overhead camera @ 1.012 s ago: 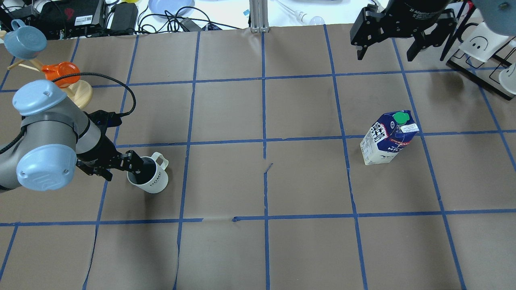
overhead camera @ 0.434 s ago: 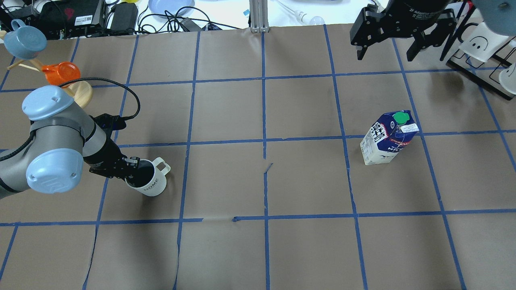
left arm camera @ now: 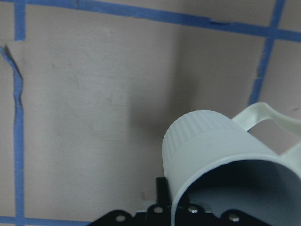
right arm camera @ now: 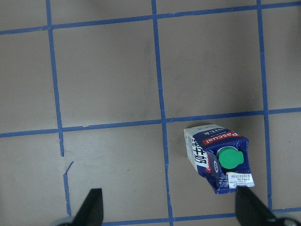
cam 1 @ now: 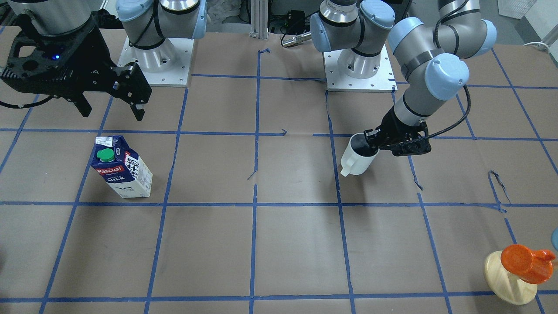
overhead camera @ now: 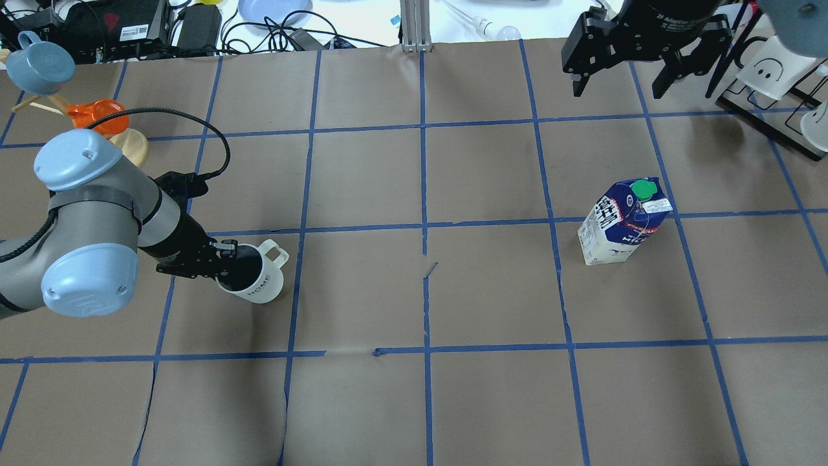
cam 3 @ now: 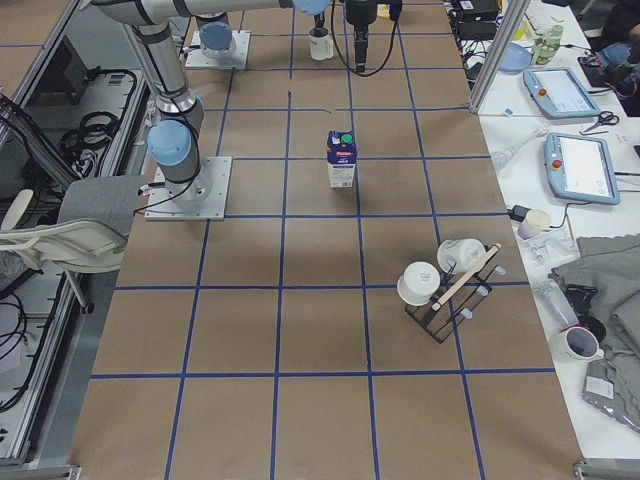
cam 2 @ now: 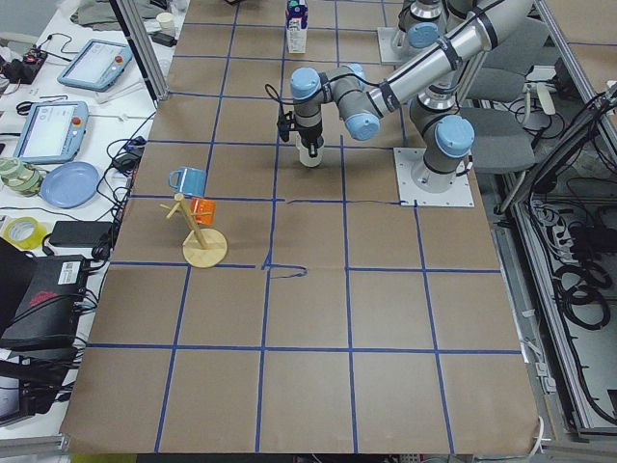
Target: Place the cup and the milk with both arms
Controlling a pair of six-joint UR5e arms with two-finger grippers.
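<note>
The left tool (overhead camera: pixel 228 257) is clamped on the rim of the cup (overhead camera: pixel 257 285), one finger inside. The cup is tilted on the left side of the table (overhead camera: pixel 453 401). The right tool (overhead camera: pixel 618 92) hangs with jaws spread over the far right. The milk (overhead camera: pixel 620 225) stands upright, nearer than this tool and apart from it.

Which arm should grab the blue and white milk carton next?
Right. The right tool hangs open and empty near the blue-and-white milk carton; the left tool is shut on the white ceramic mug.
</note>
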